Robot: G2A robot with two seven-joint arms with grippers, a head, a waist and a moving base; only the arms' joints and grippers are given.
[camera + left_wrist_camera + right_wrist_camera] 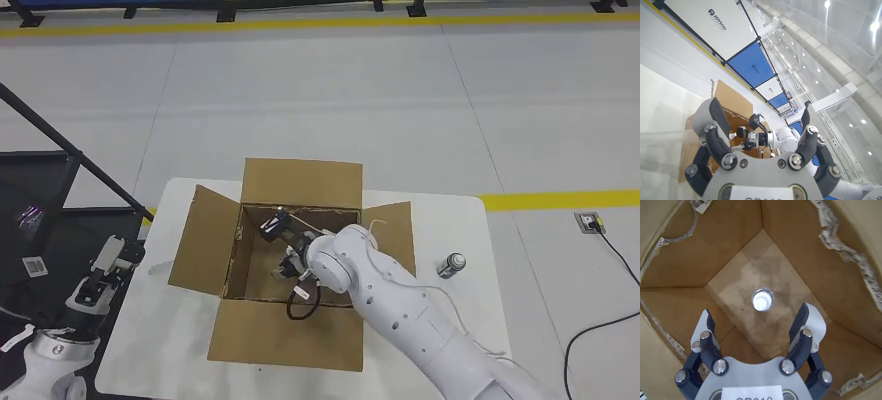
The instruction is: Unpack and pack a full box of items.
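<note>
An open cardboard box (pixel 300 182) stands on the white table (pixel 150 330) with its flaps spread out. Inside it a clear bottle (pixel 762 301) with a white cap stands upright on the box floor (pixel 772 256). My right gripper (pixel 756 311) hangs in the box mouth (pixel 290 268), pointing down, open, with the cap just ahead of its fingers and nothing held. In the left wrist view the cap (pixel 732 135) shows beside the right gripper's fingers (pixel 742 131). My left gripper (pixel 762 106) is open and empty, off the table's left edge (pixel 108 255), aimed upward, above the box (pixel 730 102).
A small metal can (pixel 451 264) stands on the table to the right of the box. The box's inner rims are torn and ragged (pixel 848 251). A black rack (pixel 40 200) stands to the left of the table.
</note>
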